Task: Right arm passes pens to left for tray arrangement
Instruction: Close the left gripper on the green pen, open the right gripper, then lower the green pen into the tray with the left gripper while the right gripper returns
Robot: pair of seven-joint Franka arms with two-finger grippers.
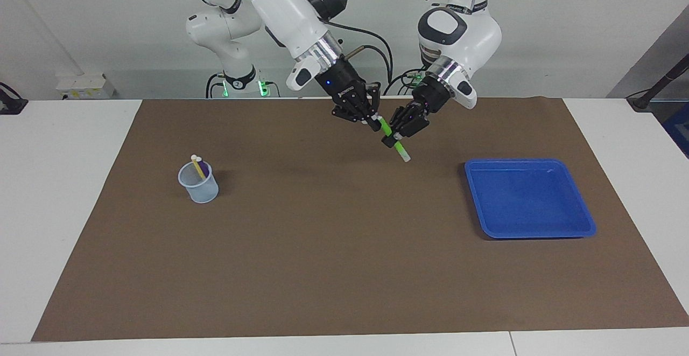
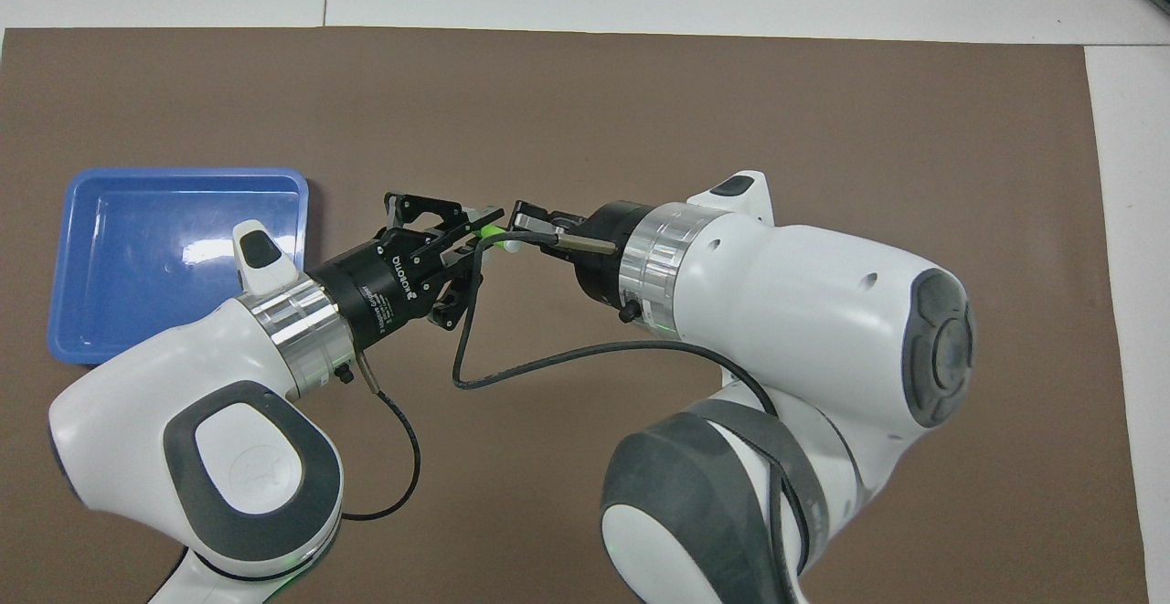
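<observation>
We count three pens. The green pen point(image 1: 392, 139) hangs tilted in the air over the brown mat point(image 1: 344, 270), between cup and tray, its pale end lowest. Both claws are closed on it: the right claw point(image 1: 372, 120) grips the upper end, the left claw point(image 1: 396, 139) the shaft just below, the two almost touching. The yellow pen point(image 1: 198, 167) and the purple pen point(image 1: 203, 173) stand in one pale-blue cup point(image 1: 199, 186) toward the right arm's end of the desk point(image 1: 64, 194).

One blue tray point(image 1: 530, 198) lies toward the left arm's end, with nothing in it.

Only the facing view shows the cup with its two pens; from overhead the right arm point(image 2: 786, 312) hides that spot. The overhead view shows just a speck of green point(image 2: 491, 231) between the claws, but it alone lets us read white lettering on the left arm point(image 2: 201, 439)'s black wrist, seemingly "ROBOTIQ" seen upside down. The facing view shows a blue light on the right wrist and similar lettering, too small to read.
</observation>
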